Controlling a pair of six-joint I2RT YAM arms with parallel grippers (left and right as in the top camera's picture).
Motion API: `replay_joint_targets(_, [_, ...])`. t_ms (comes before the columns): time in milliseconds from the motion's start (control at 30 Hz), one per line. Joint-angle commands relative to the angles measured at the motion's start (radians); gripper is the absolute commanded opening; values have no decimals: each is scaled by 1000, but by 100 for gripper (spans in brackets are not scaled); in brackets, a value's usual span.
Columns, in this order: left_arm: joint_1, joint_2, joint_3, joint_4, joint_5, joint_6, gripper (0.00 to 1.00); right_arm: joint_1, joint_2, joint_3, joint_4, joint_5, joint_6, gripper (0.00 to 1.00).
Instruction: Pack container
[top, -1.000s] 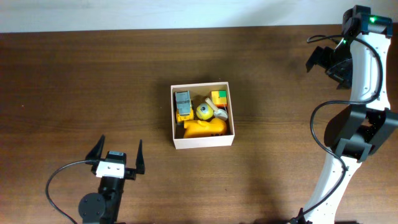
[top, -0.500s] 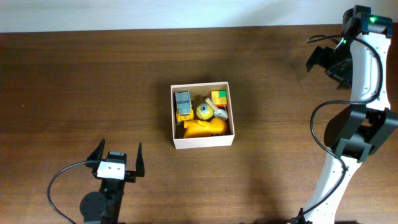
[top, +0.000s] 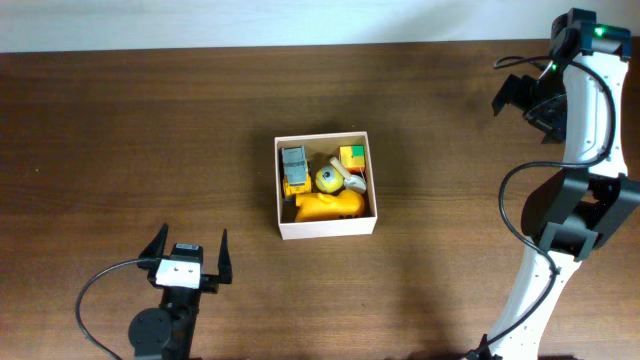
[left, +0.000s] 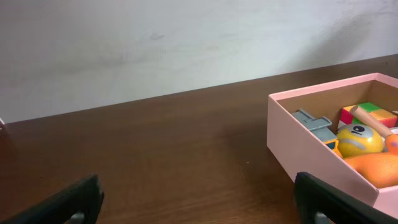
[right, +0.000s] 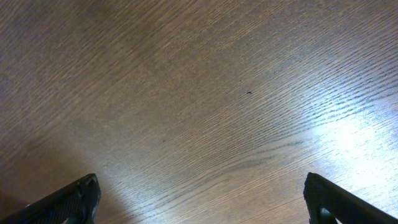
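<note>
the left gripper (top: 194, 233) is held well above the near left part of the dark wooden table (top: 120, 130), its two black fingers (top: 159, 240) spread wide in a v. nothing lies between them and they touch nothing. in the left wrist view the same gripper (left: 196, 180) shows only its two fingertips (left: 79, 196) at the lower corners, far apart, with bare wood between them and a pale wall (left: 155, 43) beyond the table edge.

the right gripper (top: 514, 92) is held up at the far right corner, well apart from the box. from above its spread is hard to read. its own camera shows the gripper (right: 199, 182) with fingertips (right: 74, 199) at both lower corners, wide apart and empty, over bare wood grain with a bright patch of glare.

the container (top: 328, 227), a square white cardboard box, stands near the middle of the table, between the two arms and nearer the left one. in the left wrist view its wall (left: 305, 149) lies ahead and to the right of the open fingers, not touching them. inside it lie a grey-and-yellow toy truck (top: 294, 168), a yellow ball with a face (top: 328, 180), a green, yellow and red block (top: 351, 157) and a larger yellow-orange toy (top: 328, 206) along the near wall, all packed close together.
</note>
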Motion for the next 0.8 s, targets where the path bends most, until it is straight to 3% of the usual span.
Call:
replay_joint_targets(0, [3, -10, -5, -4, -8, 16, 99, 3, 3, -2, 3, -5, 9, 99])
replay_joint_targets(300, [3, -10, -5, -4, -8, 17, 99, 41, -55, -2, 3, -5, 9, 99])
replay_joint_targets(500, [3, -10, -5, -4, -8, 16, 99, 129, -243, -2, 3, -5, 8, 99])
replay_joint_targets(767, [3, -10, -5, -4, -8, 17, 99, 296, -568, -134, 26, 167, -39, 99])
